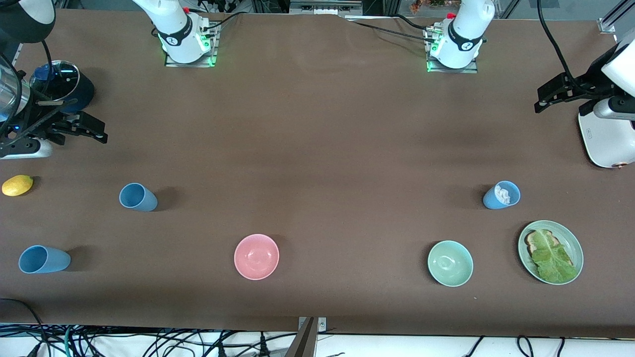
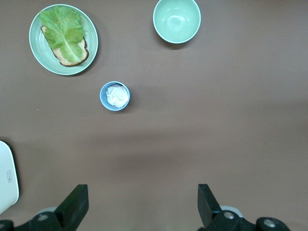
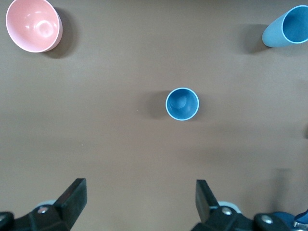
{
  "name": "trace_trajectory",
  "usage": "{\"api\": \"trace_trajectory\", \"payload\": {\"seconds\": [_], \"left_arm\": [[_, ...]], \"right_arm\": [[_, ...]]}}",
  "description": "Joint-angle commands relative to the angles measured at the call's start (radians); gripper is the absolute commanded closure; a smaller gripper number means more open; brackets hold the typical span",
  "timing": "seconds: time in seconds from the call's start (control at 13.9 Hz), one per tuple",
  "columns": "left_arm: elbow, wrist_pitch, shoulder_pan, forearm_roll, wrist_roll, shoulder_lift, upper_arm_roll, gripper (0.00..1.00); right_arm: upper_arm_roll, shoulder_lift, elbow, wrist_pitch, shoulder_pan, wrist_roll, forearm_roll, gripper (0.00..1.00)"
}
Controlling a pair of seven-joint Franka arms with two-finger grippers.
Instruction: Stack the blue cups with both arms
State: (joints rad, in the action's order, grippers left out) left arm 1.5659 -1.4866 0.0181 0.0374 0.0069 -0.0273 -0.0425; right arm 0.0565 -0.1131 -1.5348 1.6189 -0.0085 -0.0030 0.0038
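Three blue cups stand upright and apart (one holds crumpled white stuff). Left gripper and right gripper hover over bare table, jaws spread, empty.

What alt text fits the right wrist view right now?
The right gripper, fingers open, hovers over brown table above an upright small light-blue tapered cup. A second identical blue cup and a round pink bowl sit at the frame's corners.
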Motion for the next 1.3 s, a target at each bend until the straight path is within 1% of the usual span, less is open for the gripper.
{"api": "trace_trajectory", "payload": {"seconds": [0.0, 0.94, 1.23], "left_arm": [[0.000, 0.008, -0.009, -0.024, -0.011, -0.005, 0.000, 0.00], [0.002, 0.009, -0.013, -0.024, -0.011, -0.003, 0.001, 0.00], [-0.004, 0.008, -0.010, -0.024, -0.010, 0.016, 0.000, 0.00]], "right_arm": [[0.003, -0.002, 0.021, -0.007, -0.001, 0.012, 0.015, 0.00], [0.003, -0.002, 0.021, -0.007, -0.001, 0.012, 0.015, 0.00], [0.003, -0.002, 0.021, -0.007, -0.001, 0.012, 0.015, 0.00]]}}
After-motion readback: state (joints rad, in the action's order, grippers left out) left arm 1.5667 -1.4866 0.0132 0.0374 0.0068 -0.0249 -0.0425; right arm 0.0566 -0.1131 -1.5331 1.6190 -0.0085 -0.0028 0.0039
